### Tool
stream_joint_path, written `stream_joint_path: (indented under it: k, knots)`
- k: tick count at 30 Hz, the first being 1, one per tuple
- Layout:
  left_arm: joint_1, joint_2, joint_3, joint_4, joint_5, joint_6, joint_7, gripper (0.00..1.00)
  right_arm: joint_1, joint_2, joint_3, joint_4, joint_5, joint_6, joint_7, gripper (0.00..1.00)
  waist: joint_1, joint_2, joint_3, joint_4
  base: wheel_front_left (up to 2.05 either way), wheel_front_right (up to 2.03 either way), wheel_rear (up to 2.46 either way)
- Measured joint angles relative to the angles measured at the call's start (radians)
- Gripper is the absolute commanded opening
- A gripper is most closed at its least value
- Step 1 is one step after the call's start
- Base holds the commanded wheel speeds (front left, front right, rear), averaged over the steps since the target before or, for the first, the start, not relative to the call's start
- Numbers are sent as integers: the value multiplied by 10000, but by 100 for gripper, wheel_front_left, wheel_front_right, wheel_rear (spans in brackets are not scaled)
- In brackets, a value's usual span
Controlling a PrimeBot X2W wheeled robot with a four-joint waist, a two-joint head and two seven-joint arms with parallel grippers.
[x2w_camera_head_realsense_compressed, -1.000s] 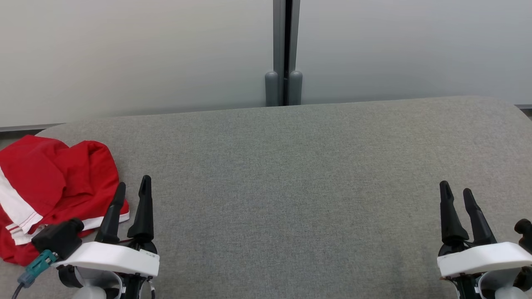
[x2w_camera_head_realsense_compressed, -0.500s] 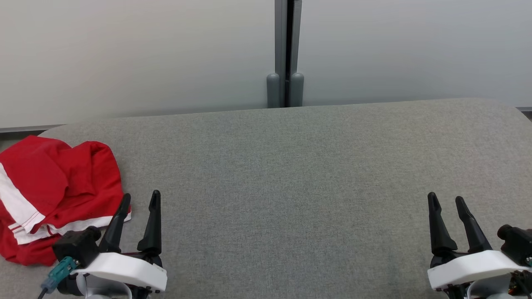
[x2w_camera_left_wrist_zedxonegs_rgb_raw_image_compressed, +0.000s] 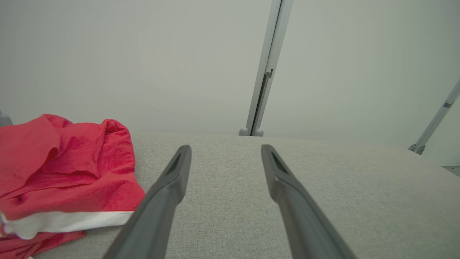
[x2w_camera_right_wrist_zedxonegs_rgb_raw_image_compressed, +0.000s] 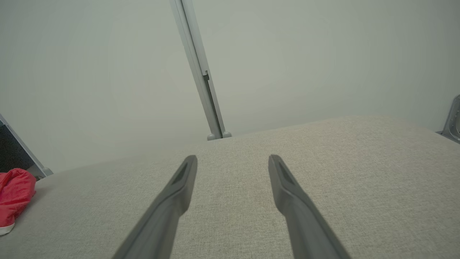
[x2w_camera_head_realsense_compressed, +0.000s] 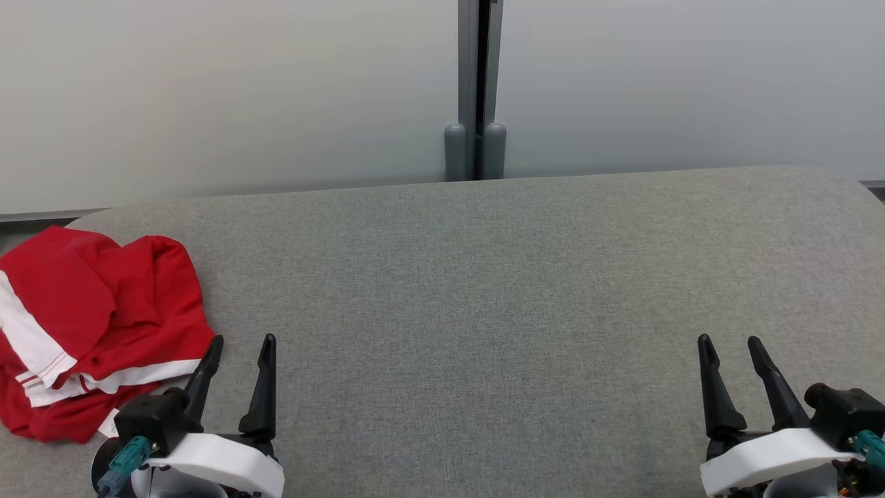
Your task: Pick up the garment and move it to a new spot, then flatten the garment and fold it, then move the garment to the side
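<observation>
Operator: Fingers spread, nothing between them: that is the left gripper [x2w_camera_head_realsense_compressed: 243, 339], well above the grey padded surface [x2w_camera_head_realsense_compressed: 484, 277]. The right gripper [x2w_camera_head_realsense_compressed: 727, 339] is the same, parted and empty, well apart at the other end.

Trainee: And the garment [x2w_camera_head_realsense_compressed: 90, 311]?

Operator: Crumpled, red with white bands, at the surface's left end, just beside the left gripper's outer finger. That finger does not touch the hem.

Trainee: So the pickup comes first?

Operator: I judge so. Nothing is lifted, flattened or folded yet. The left arm should swing leftward and come down over a raised ridge of the red cloth, not the flat white hem, so that the fingers bite several layers. Close fully before lifting. Raise it clear so that no tail drags, then carry it toward the bare middle, where both arms can reach to spread it.

Trainee: Risks?

Operator: Pinching a single thin layer, which could slip out, or nudging the heap off the left edge.
</observation>
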State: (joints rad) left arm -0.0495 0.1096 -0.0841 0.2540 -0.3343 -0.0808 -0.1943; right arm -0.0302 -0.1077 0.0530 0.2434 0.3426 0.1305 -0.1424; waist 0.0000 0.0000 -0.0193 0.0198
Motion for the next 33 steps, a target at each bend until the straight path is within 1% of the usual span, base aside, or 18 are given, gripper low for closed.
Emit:
stream_joint_path:
  k: [16, 33]
  knots:
    - [0, -2, -105, 380, 1227, 88, -326, 100, -2, -15, 255, 27, -1172, 0, -255, 100, 0, 0, -6, 62, 0, 0, 0]
    - [-8, -174, 86, 849, 1967, 113, -658, 100, 3, -44, 426, 31, -1622, 0, -441, 100, 0, 0, -35, 79, 0, 0, 0]
